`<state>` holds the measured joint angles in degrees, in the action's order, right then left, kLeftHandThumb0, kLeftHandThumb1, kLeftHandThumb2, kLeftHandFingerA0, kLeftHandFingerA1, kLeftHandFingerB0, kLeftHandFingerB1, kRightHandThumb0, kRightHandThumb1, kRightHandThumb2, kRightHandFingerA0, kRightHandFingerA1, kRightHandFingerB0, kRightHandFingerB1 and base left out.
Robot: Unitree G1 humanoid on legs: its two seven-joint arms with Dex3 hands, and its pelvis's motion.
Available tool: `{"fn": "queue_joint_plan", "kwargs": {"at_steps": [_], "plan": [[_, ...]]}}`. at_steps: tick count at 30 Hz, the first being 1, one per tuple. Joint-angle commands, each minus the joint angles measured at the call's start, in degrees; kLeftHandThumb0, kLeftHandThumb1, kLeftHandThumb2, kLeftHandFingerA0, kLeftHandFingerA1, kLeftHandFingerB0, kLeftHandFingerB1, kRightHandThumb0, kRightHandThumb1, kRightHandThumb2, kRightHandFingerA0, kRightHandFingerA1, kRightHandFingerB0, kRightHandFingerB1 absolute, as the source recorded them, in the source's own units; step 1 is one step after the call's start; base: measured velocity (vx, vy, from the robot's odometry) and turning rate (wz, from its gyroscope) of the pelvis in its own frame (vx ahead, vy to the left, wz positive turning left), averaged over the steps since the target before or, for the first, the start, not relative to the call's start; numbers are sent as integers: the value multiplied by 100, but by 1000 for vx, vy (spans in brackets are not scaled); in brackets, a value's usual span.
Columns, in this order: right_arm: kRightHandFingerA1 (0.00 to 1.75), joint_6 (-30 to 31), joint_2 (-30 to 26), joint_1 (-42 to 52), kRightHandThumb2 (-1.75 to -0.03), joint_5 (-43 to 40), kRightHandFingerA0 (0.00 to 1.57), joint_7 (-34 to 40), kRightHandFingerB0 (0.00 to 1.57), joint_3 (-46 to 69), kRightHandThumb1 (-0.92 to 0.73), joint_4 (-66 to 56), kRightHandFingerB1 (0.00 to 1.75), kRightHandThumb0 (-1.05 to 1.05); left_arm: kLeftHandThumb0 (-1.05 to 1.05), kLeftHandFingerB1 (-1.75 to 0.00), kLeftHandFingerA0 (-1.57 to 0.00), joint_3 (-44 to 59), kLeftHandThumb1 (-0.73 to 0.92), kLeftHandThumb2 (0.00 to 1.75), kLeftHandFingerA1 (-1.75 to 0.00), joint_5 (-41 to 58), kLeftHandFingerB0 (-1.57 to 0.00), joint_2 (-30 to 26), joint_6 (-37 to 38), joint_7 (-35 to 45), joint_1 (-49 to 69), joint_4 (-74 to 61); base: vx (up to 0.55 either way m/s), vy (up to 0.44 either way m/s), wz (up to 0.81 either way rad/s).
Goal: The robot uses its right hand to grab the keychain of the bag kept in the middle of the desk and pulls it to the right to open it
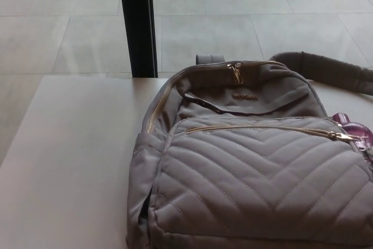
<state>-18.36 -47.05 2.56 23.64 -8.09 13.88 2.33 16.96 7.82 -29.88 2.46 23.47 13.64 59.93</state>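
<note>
A grey quilted backpack lies flat on the beige desk, its top pointing away from me. Gold zippers run along it: one over the top with a pull, another across the front pocket ending at a gold pull on the right. A pink translucent keychain hangs at that right end, at the picture's right edge. The front pocket zipper looks closed along its visible length. Neither of my hands shows in the head view.
A black vertical post stands behind the desk's far edge. A padded shoulder strap stretches off to the back right. Tiled floor lies beyond the desk. The desk's left half is bare surface.
</note>
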Motion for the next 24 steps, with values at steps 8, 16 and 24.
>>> {"fn": "queue_joint_plan", "kwargs": {"at_steps": [8,16,24], "plan": [[0,1324,306,607,-61,-1628,0,-1224,0,525,-70,-1075,0,-95,-70,-58,-65,105,58,58,-70,106,-57,-78,2,61,-49,198,0,0,0],[0,1617,263,914,-64,-2171,0,-1528,0,1397,-78,-1119,0,-102,-73,-59,-65,10,60,58,-71,-11,-57,-29,84,-40,-64,146,0,0,0],[0,1649,115,1332,-67,-2364,0,-1135,0,3446,-89,643,0,-105,-71,-55,-64,-31,61,59,-67,-42,-57,-44,117,5,-89,188,0,0,0]]}}
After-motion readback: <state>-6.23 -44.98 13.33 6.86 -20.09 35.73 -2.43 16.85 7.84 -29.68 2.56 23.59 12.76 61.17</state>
